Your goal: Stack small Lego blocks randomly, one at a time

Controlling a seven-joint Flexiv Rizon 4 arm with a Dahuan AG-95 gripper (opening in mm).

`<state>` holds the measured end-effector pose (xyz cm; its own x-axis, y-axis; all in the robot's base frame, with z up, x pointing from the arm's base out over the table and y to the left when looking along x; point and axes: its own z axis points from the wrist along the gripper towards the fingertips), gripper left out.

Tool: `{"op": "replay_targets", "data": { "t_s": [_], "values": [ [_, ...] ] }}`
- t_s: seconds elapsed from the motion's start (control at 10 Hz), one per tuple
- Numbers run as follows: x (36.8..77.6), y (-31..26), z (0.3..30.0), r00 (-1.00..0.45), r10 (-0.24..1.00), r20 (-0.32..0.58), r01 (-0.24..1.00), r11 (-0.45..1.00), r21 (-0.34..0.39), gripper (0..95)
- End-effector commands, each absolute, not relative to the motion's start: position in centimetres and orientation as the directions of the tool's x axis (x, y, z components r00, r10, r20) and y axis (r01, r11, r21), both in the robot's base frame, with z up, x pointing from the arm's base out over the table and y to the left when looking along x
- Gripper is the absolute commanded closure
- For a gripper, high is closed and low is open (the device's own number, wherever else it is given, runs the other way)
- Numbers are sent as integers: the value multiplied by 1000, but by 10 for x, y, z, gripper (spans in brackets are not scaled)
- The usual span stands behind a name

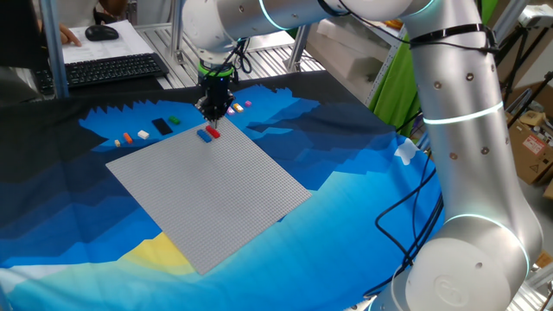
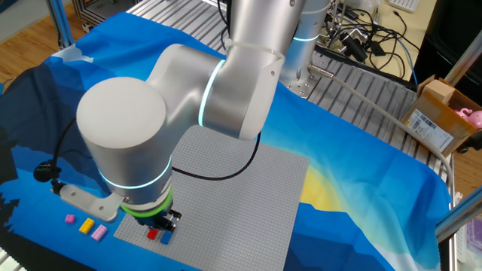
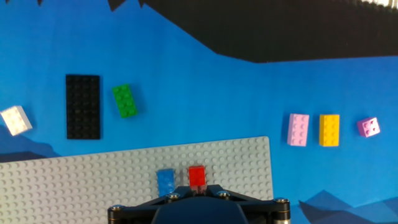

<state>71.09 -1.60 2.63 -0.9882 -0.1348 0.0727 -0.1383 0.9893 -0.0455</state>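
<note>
Small Lego blocks, studded plastic bricks, scattered in two groups. On the grey baseplate point(image 3: 74, 180), close to its far edge: a blue block point(image 3: 165, 183) and a red block point(image 3: 196, 176), side by side, upright, just in front of the claw point(image 3: 198, 194). Whether the two touch: cannot tell. Claw pointing straight down, fingers drawn fully together, nothing visibly held between them; in the hand view only its dark housing seen along the bottom edge.

Off the baseplate, loose on the cloth: a green block point(image 3: 125, 101) tilted slightly, next to a flat black rectangular plate point(image 3: 83, 106); a white block point(image 3: 15, 120) at the left margin. To the right, in a row and apart from each other: a pale pink block point(image 3: 298, 129), a yellow block point(image 3: 329, 130), a smaller purple-pink block point(image 3: 369, 127) turned at an angle.

Baseplate: large, square, thin, matte grey, covered in a fine regular grid of studs. Blocks glossy, hard-edged, rectangular.

Surface draped in a blue cloth point(image 1: 363, 199) printed with jagged bands of dark navy, bright blue, pale blue and a yellow patch. Arm point(image 1: 458, 130) smooth, silver, rounded, with glowing teal rings at the joints. Beyond the surface: a black keyboard point(image 1: 112, 69) and mouse point(image 1: 101, 33), aluminium framing, loose black cables, a cardboard box point(image 2: 444, 117).
</note>
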Motion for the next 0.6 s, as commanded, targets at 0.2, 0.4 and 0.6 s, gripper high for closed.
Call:
{"op": "replay_targets", "data": {
  "t_s": [0.2, 0.4, 0.6],
  "values": [
    [714, -15, 20, -989, -128, 74, -132, 990, -42, 950],
    [713, -14, 11, -990, -125, 65, -128, 991, -39, 950],
    [712, -13, 10, -990, -123, 61, -126, 991, -44, 950]
  ]
}}
